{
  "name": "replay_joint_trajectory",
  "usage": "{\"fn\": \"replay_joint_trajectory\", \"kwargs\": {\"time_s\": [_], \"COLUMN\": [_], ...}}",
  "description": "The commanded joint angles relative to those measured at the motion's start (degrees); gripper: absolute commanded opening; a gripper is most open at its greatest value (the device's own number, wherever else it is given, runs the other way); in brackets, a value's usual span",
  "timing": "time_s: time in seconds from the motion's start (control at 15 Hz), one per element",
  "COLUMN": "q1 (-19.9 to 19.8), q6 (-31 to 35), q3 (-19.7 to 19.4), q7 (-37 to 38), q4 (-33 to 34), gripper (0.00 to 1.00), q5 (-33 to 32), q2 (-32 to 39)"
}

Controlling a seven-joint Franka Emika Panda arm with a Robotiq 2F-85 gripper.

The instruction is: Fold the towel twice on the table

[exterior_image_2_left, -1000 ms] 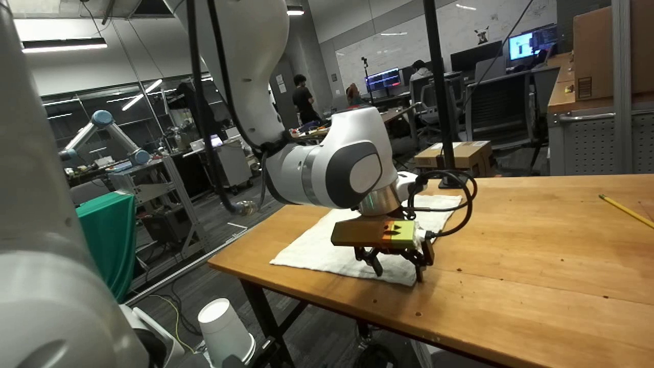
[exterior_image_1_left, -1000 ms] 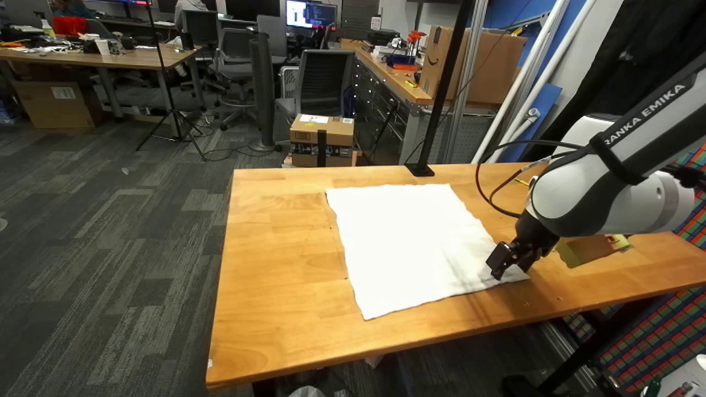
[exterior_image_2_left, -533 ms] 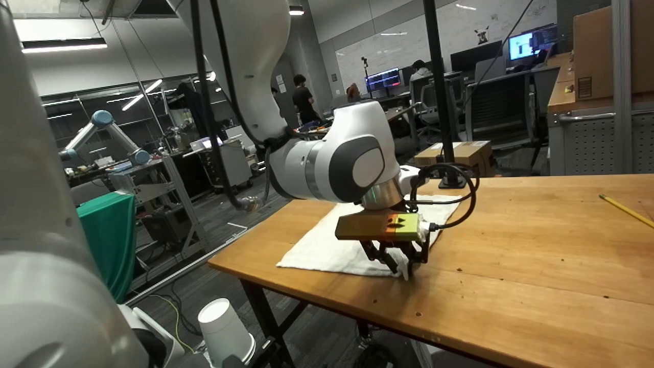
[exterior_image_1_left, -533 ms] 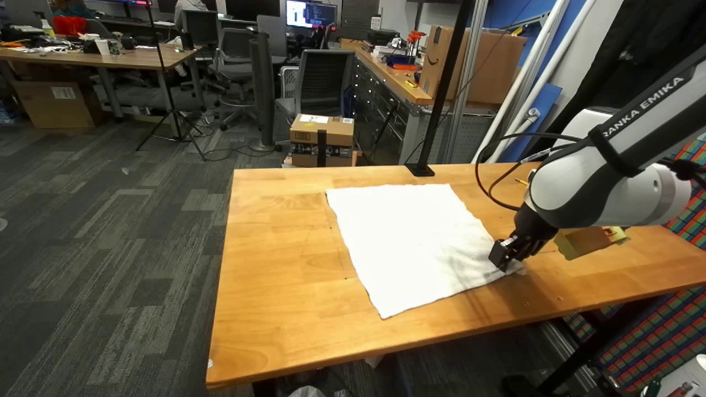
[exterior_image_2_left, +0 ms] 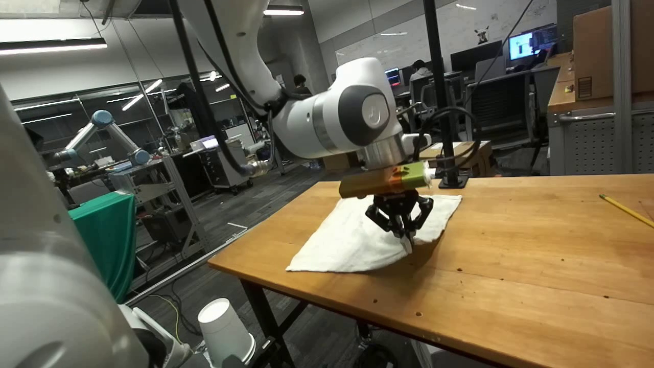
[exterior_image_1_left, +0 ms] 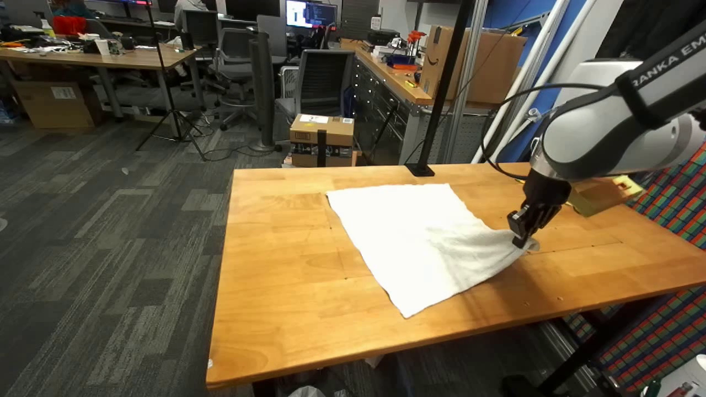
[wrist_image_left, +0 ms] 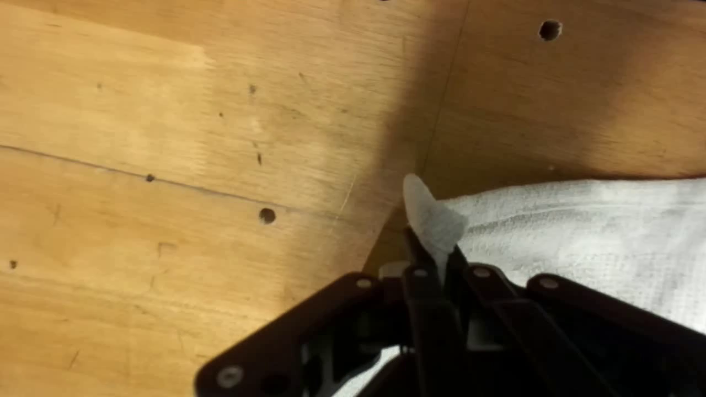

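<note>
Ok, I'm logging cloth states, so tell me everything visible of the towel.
The towel is plain white, textured cloth, four-sided with slightly wavy edges. Most of it lies spread on the wooden table. One corner is pinched in the tool and lifted, its tip poking out beyond the grip, with creases running back from there.

The wooden table [exterior_image_1_left: 276,331] carries a towel [exterior_image_1_left: 397,237], one corner raised. It also bears a pencil [exterior_image_2_left: 627,210] and a black post [exterior_image_1_left: 445,82].
</note>
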Motion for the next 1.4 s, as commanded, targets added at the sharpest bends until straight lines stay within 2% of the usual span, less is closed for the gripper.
{"fn": "replay_joint_trajectory", "kwargs": {"time_s": [0.0,0.47,0.8,1.0,1.33], "q1": [1.7,7.32,13.11,16.95,21.22], "q6": [-15.3,-42.44,-56.22,-60.35,-58.77], "q3": [0.66,5.44,8.54,9.75,11.34], "q7": [3.78,7.32,7.31,6.41,4.09], "q4": [10.14,36.35,52.21,61.02,74.91], "gripper": [0.05,0.03,0.04,0.04,0.04], "q5": [-2.66,-8.34,-12.02,-14.15,-11.23], "q2": [-2.17,6.83,17.25,23.72,33.28]}}
